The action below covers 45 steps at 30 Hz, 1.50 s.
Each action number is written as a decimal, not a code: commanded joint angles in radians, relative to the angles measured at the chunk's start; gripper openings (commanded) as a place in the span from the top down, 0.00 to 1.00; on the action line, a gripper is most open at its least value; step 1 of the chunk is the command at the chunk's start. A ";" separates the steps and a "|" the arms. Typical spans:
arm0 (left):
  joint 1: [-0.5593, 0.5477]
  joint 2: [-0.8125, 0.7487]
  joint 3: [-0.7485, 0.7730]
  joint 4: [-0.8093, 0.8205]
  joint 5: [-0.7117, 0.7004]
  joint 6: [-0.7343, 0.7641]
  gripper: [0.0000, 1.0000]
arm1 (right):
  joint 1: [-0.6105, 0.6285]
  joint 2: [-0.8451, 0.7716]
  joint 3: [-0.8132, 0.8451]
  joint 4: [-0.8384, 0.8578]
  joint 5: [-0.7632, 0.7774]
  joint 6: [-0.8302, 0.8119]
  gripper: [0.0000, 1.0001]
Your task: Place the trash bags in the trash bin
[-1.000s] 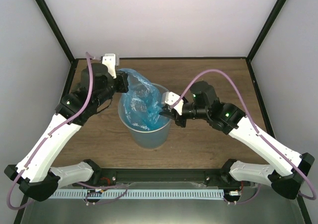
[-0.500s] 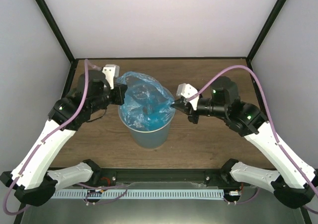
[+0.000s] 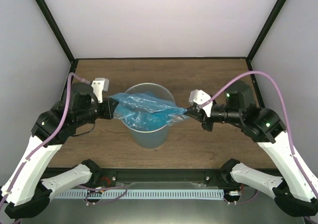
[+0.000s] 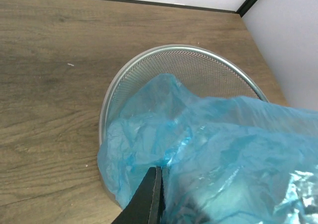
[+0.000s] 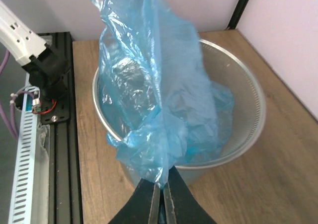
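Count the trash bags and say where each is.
1. The trash bag is stretched over the trash bin, pinched at its ends by the left claw and right claw. Folds could hide another.

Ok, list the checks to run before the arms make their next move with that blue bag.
1. Left gripper shut on the trash bag: ok.
2. Right gripper shut on its opposite edge: ok.
3. Bag stretched between both grippers over the trash bin: ok.
4. Bin upright on the table: ok.
5. Bag fully inside the bin: not ok, it spans above the rim.
6. Bag free of tears: cannot tell.
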 commanded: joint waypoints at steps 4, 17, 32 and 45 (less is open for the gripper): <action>0.004 0.000 0.045 -0.043 0.017 0.028 0.96 | -0.006 -0.001 0.151 -0.063 0.042 -0.017 0.99; 0.004 -0.032 0.068 -0.072 0.014 0.080 0.96 | -0.006 0.034 0.236 -0.113 -0.041 -0.034 0.99; 0.004 -0.096 0.071 -0.114 0.070 0.076 0.96 | -0.019 -0.079 0.150 -0.114 0.150 -0.028 0.87; 0.005 -0.001 0.115 -0.028 0.039 0.033 0.96 | -0.018 0.053 0.479 -0.049 0.130 -0.078 0.37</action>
